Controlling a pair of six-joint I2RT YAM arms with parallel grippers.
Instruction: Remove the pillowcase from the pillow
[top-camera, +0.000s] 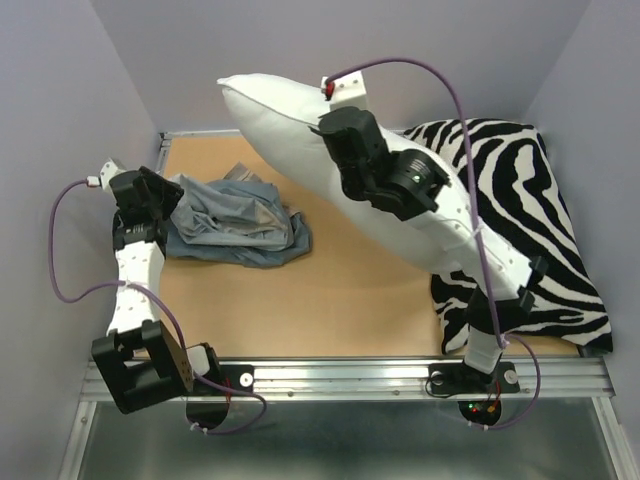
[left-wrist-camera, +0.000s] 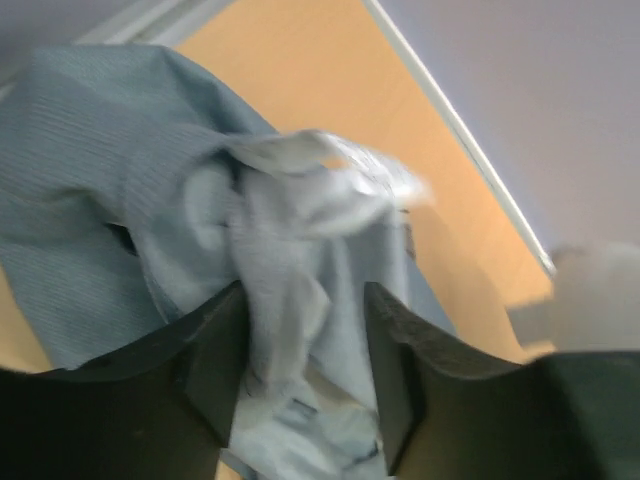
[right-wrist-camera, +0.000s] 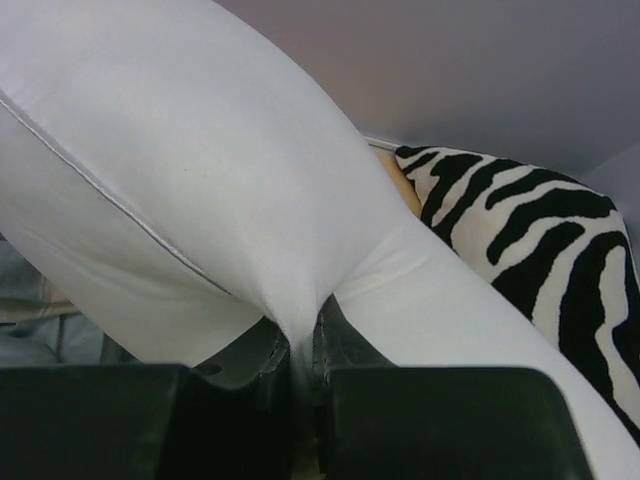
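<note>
Pale lilac walls (top-camera: 400, 50) on three sides. Tan wooden table (top-camera: 350, 290) below, with a metal rail (top-camera: 380, 375) along the near edge where both arm bases are bolted.

Pillowcase (top-camera: 235, 222): crumpled heap, dusty blue-grey, lying on the table at left rear, near the left wall. It is completely off the pillow and well apart from it. Folds run in several directions; a paler, shinier patch shows at the top of the heap in the left wrist view.

Left gripper (left-wrist-camera: 305, 305): at the left edge of the heap, pointing into it. Jaws stand clearly parted. A loose bunch of pillowcase fabric sits in the gap and brushes the inner face of the left finger, but nothing looks squeezed. Left wrist view is slightly blurred.

Pillow (top-camera: 290, 115): plain white, plump, seam visible along one edge. It is held up off the table, slanting from rear centre down toward the right, its lower end over the zebra-striped cushion (top-camera: 530, 200).

Right gripper (right-wrist-camera: 305, 335): jaws pressed nearly together on a pinched fold of the pillow's white cloth, which puckers in toward the fingertips. The arm stretches diagonally above the pillow in the top view.

Zebra-striped cushion: flat on the right side of the table against the right wall, partly hidden by the pillow and arm.
</note>
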